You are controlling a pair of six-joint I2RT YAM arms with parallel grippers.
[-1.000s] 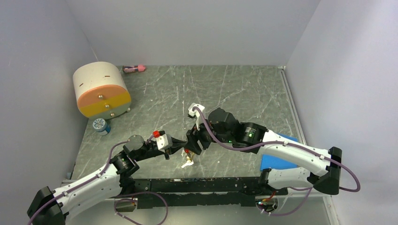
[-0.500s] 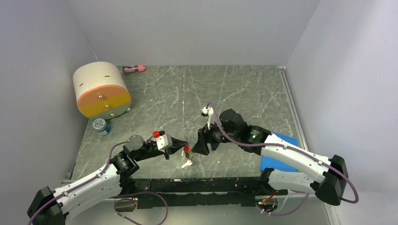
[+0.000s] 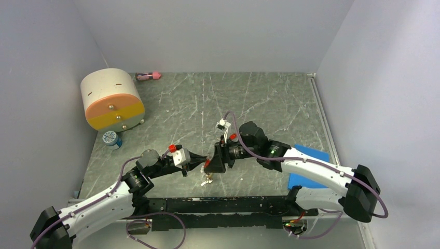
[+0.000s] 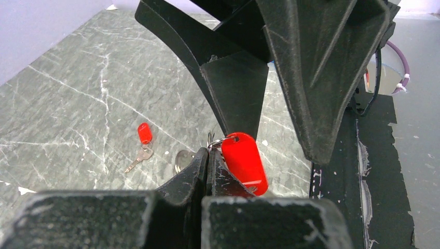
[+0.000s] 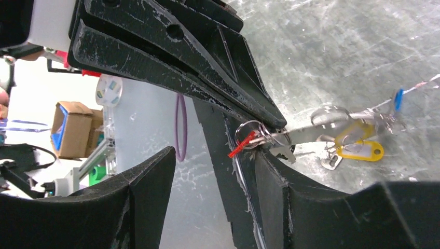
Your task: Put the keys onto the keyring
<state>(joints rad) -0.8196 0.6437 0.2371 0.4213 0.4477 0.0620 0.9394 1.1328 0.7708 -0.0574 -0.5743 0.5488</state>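
Keyring (image 5: 262, 134) pinched in closed left claw (image 4: 207, 155); right claw (image 5: 215, 155) gapes wide around it.

red-headed key (image 4: 145, 135), grey white-veined table (image 3: 270, 98)

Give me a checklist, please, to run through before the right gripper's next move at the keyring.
1. Left gripper shut on the keyring: ok.
2. Right gripper open: ok, its fingers stand wide apart.
3. Keyring between the right gripper's fingers: cannot tell; in the right wrist view it shows close to one fingertip.
4. Ring's coil pried open for a key: cannot tell, too small.
5. All keys on the ring: not ok; a red-headed key lies loose on the table.
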